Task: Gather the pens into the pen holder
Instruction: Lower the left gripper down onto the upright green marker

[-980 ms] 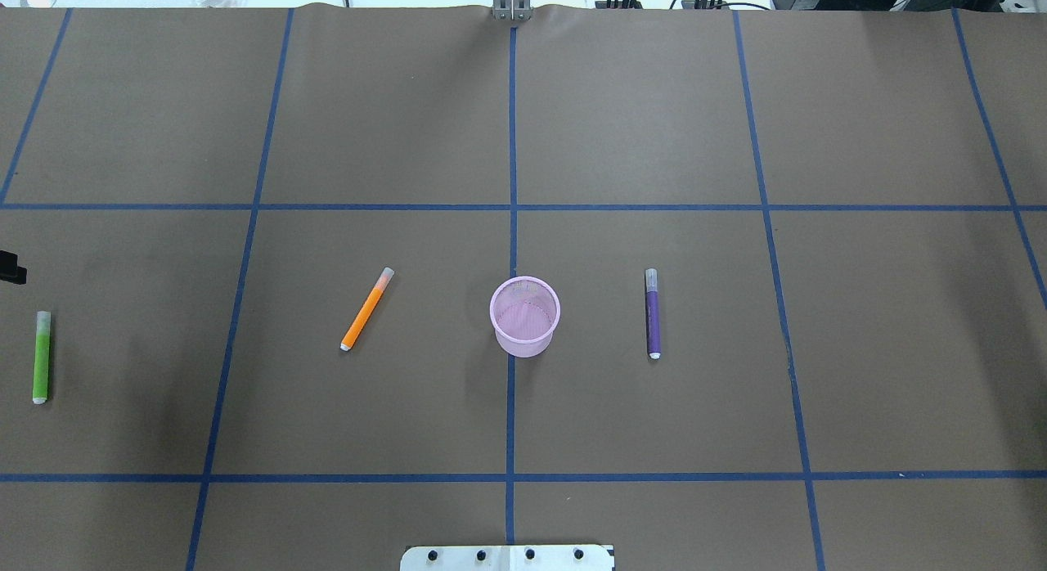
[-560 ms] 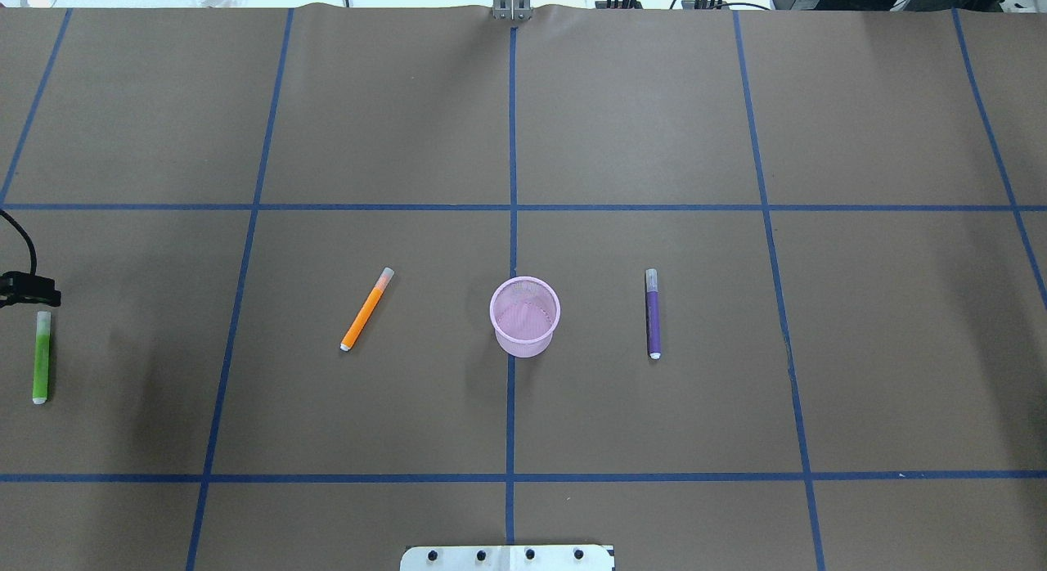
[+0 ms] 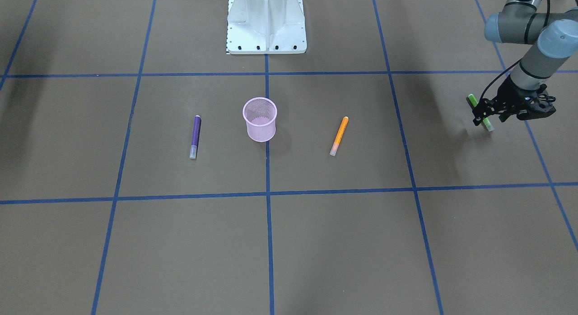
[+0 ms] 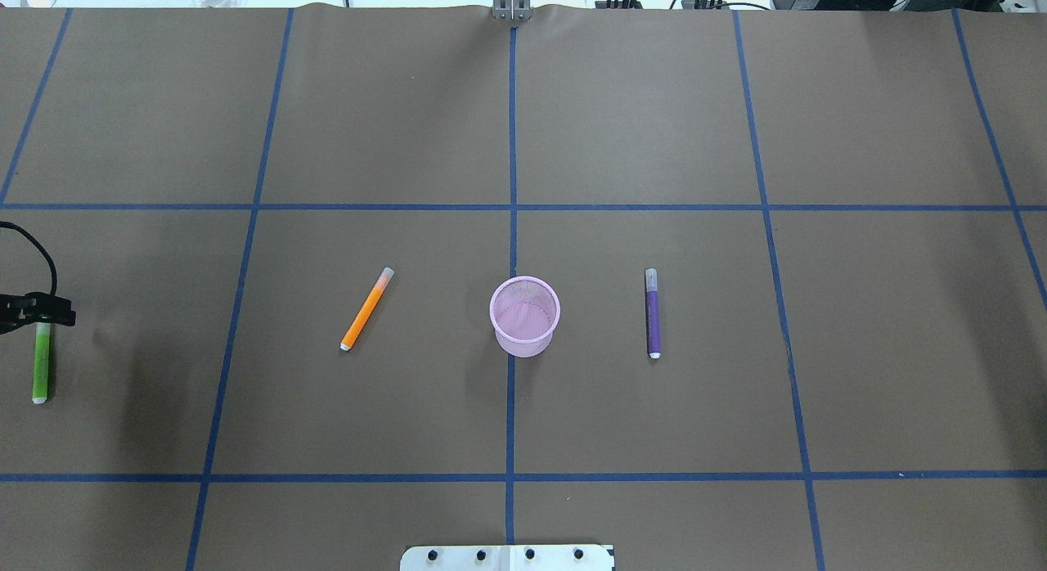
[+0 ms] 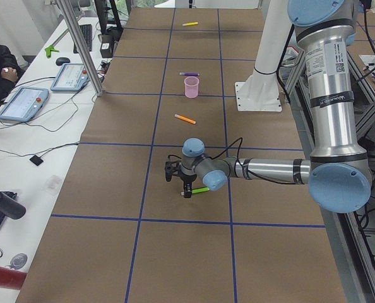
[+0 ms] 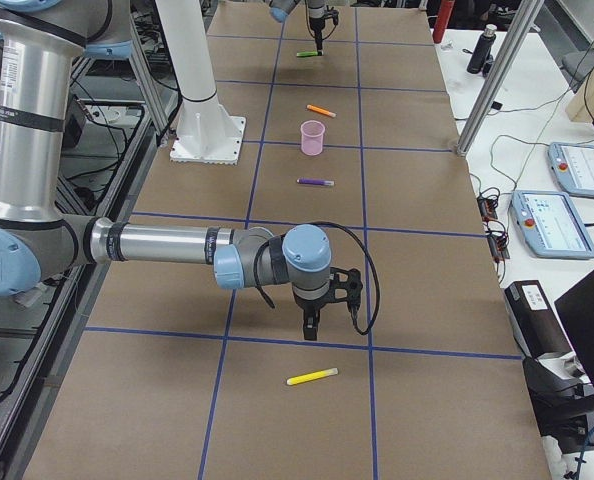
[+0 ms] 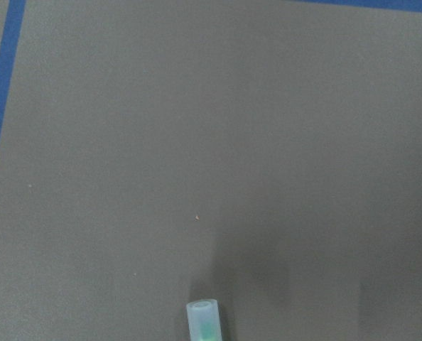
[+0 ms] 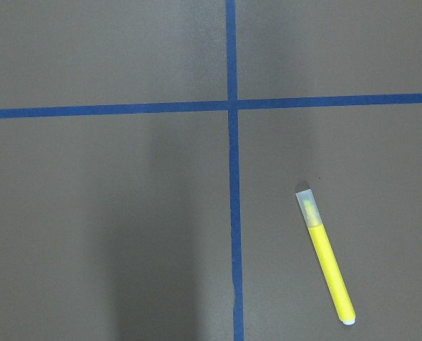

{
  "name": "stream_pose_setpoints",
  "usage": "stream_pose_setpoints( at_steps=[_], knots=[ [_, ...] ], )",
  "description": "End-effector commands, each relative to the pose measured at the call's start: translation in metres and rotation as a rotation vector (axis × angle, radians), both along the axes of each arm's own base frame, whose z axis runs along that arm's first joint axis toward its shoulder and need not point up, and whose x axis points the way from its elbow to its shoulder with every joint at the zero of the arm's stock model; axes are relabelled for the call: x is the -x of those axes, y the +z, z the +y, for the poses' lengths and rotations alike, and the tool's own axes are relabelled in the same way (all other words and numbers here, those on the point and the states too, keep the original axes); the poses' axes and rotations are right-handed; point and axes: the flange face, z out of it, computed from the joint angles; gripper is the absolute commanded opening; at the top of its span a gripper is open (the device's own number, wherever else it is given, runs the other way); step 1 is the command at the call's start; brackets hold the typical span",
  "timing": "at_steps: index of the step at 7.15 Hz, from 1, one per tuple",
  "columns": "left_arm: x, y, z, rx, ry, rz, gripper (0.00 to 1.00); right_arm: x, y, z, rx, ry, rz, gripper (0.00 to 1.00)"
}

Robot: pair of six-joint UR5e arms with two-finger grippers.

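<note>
Overhead exterior puts the left gripper at the left edge of the picture. Its black jaws look spread and set crosswise over the pale cap end of the slim green marker pen, grasping nothing. That pen lies flat, its long axis running toward and away from the robot. The green barrel stretches from the jaws back toward the robot, so I judge a close here would catch only the cap unless the gripper moves nearer mid-barrel.

Further right lie the slanted orange marker pen, the upright pink wire-mesh pen holder with no pen in it, and the purple marker pen, roughly parallel to the green one.

Farthest right, outside this view, the yellow marker pen lies just beyond the right gripper, toward the table's right end. Those jaws are apart.
</note>
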Motion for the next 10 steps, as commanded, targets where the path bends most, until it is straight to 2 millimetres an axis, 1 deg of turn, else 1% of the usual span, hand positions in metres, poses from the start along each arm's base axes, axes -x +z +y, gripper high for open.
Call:
stream_pose_setpoints(
  at_steps=[1, 2, 5, 6, 8, 9, 10],
  knots=[
    [-0.0012, 0.0043, -0.0004, 0.005, 0.002, -0.005, 0.77, 0.0001, 0.0007, 0.0001, 0.001, 0.000, 0.000, 1.00],
    [-0.0008, 0.0076, -0.0009, 0.007, 0.004, -0.009, 0.71, 0.0001, 0.0001, 0.0001, 0.001, 0.000, 0.000, 1.00],
    [-0.0007, 0.0084, -0.0008, 0.007, 0.005, -0.010, 0.58, 0.0002, -0.0013, -0.0015, -0.003, 0.000, 0.000, 1.00],
    [-0.0012, 0.0100, -0.0003, 0.010, 0.007, -0.012, 0.55, 0.0002, -0.0020, -0.0022, -0.005, 0.000, 0.000, 1.00],
    [-0.0008, 0.0117, -0.0010, 0.011, 0.006, -0.014, 0.53, 0.0002, -0.0020, -0.0022, -0.005, 0.000, 0.000, 1.00],
    [-0.0009, 0.0112, -0.0010, 0.011, 0.006, -0.014, 0.47, 0.0002, -0.0012, -0.0021, -0.003, 0.000, 0.000, 1.00],
    [-0.0015, 0.0111, -0.0007, 0.011, 0.008, -0.014, 0.43, 0.0002, -0.0020, -0.0022, -0.005, 0.000, 0.000, 1.00]
  ],
)
